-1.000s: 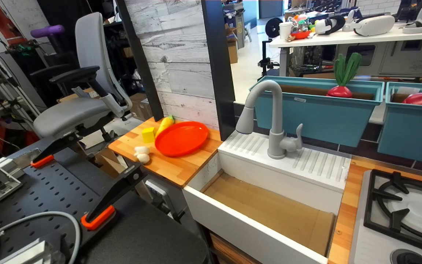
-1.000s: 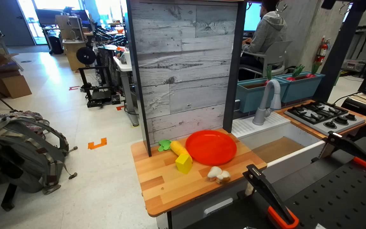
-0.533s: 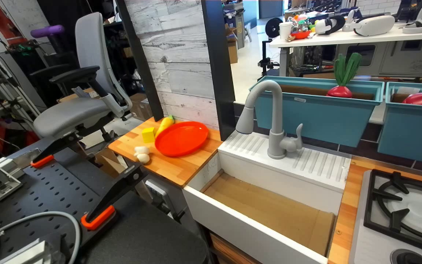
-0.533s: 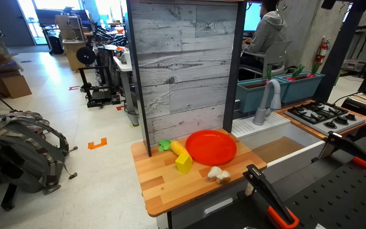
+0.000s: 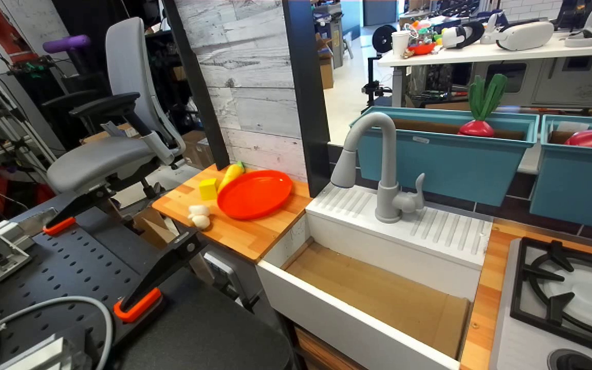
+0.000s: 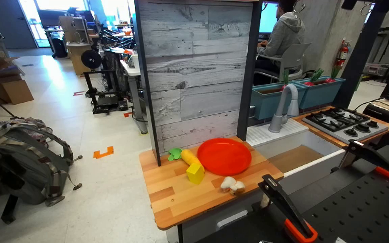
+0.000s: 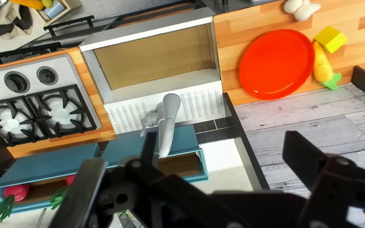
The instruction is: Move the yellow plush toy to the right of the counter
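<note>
In the wrist view, the gripper was seen reaching in from the lower edge, its two dark fingers spread well apart. The black linkages were slightly blurred and were partly cut off at the bottom.

Desk is a light-brown wood slab, visible in both exterior views. On it: orange-red plate lying flat, yellow plush toy with green top just beside the plate rim, yellow cube at the toy's narrow end. Pale cream item sits near the long edge, off the plate.
</note>
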